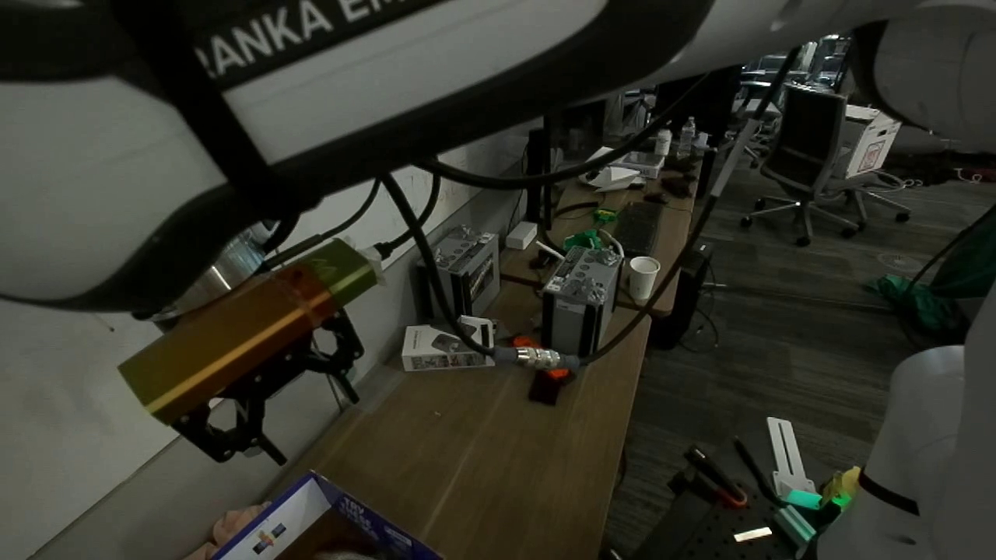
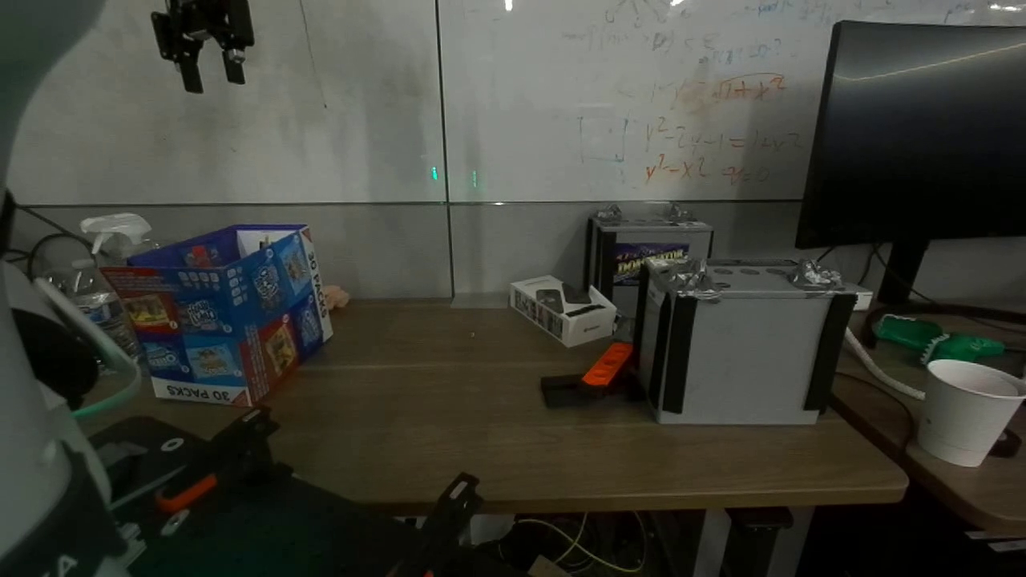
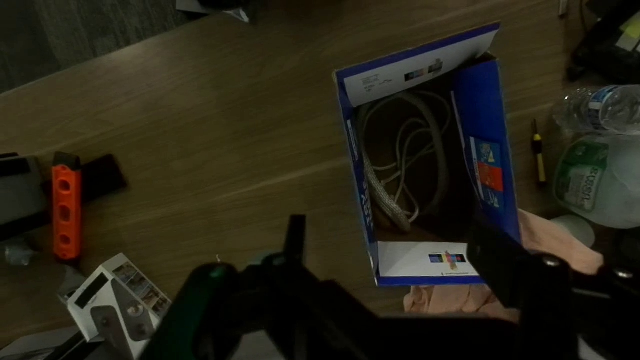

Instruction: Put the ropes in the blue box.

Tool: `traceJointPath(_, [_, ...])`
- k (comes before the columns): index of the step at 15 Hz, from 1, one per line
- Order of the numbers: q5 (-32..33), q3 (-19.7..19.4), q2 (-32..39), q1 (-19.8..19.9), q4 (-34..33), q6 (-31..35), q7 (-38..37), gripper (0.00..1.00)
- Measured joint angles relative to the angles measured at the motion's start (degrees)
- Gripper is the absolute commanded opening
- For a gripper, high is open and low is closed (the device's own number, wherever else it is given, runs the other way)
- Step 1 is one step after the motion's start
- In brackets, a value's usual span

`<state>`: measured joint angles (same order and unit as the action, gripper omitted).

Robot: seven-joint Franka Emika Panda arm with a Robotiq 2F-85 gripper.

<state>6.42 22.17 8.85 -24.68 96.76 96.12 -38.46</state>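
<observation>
The ropes lie inside the blue box in the wrist view: a thick white rope (image 3: 387,204) curled in a loop and a thinner white cord (image 3: 402,184) in loose loops. The blue box (image 3: 482,100) is open at the top and stands on the table, also in both exterior views (image 1: 366,523) (image 2: 212,320). My gripper is open and empty, high above the table near the box, in both exterior views (image 1: 317,428) (image 2: 213,78). In the wrist view the gripper's fingers (image 3: 387,240) stand wide apart, and one overlaps the box's corner.
A white carton (image 2: 565,312), an orange-red object (image 2: 607,365) and grey cases (image 2: 737,344) stand along the table. Bottles (image 3: 580,170) and pinkish cloth (image 3: 450,299) are by the box. A white cord (image 2: 878,373) runs beside the paper cup (image 2: 966,417).
</observation>
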Motion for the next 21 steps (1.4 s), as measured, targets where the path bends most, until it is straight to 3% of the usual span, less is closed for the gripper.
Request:
traceJointPath(5, [0.58,-2.53,-5.75,1.82,5.97,0.07,4.41,1.00])
traceJointPath(13, [-7.27,-11.47,-25.71,10.80,27.39,3.67,29.11,1.00])
traceJointPath(21, [-7.24,-17.03,-50.48,17.06,48.01,6.98,32.14,1.00])
